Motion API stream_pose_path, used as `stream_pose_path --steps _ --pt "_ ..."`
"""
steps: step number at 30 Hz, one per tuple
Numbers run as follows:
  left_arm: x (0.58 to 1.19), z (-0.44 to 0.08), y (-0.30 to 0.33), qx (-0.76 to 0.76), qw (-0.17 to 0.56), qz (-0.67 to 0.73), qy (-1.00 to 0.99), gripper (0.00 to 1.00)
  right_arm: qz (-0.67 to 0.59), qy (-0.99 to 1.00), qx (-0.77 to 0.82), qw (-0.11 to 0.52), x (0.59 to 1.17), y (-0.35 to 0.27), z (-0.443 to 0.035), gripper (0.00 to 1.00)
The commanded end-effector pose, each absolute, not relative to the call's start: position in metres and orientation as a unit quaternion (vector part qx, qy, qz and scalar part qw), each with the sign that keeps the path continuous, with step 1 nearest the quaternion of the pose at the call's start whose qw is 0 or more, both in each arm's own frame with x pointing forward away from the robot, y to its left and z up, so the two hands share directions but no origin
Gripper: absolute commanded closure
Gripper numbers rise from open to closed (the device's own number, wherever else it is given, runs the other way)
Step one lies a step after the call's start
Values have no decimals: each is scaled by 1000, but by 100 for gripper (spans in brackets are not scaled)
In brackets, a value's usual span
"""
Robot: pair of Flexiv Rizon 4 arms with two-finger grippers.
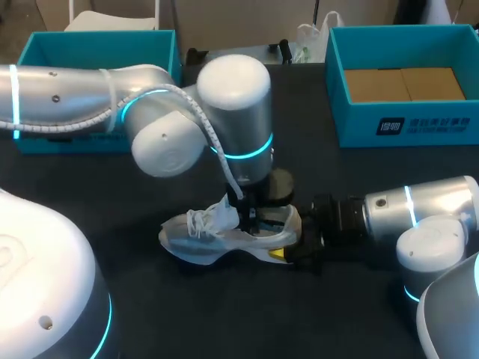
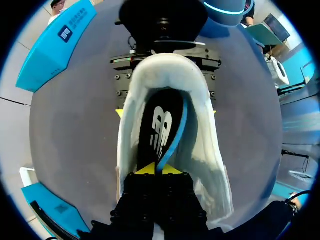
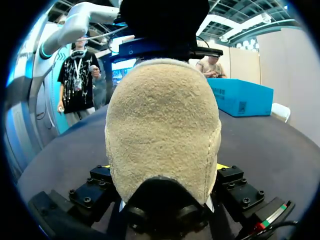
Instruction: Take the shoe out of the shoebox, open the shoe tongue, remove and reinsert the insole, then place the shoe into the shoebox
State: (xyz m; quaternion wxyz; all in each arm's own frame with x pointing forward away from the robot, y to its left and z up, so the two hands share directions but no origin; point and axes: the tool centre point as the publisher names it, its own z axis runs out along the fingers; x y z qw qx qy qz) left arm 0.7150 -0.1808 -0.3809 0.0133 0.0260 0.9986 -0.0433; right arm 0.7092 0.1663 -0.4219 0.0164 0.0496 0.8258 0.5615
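Shoe [image 1: 217,232] lay mid-table [image 1: 224,321], long axis along the near edge, toe toward the left edge, heel toward the right. Right gripper [image 3: 165,167] clamped the heel from both sides. Left gripper [image 2: 157,170] hung over the opening, tips pinched narrow on the insole [image 2: 160,130], so the pull is probably straight up. Only the left wrist view showed the insole curling. Shoebox [image 1: 419,123] sat at the far right corner.

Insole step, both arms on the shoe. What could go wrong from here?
The insole is buckled on edge inside the shoe; pushed or pulled by the left gripper, it may crease instead of lying flat. The right gripper holds only the heel, so the shoe might pivot or slip.
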Motion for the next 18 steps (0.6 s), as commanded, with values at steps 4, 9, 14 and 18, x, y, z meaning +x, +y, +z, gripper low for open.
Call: stream_pose_path --steps 4,9,14,18 --pt "714 -368 -168 31 -1 -82 996 100 559 827 50 17 708 168 -421 100" --pt "711 -357 -167 25 -10 -110 994 100 559 827 50 17 708 168 -421 100" --pt "710 -348 -164 0 -11 -139 990 100 559 827 50 17 708 168 -421 100" --pt "710 -342 -161 -11 -11 -156 988 100 559 827 50 17 708 168 -421 100"
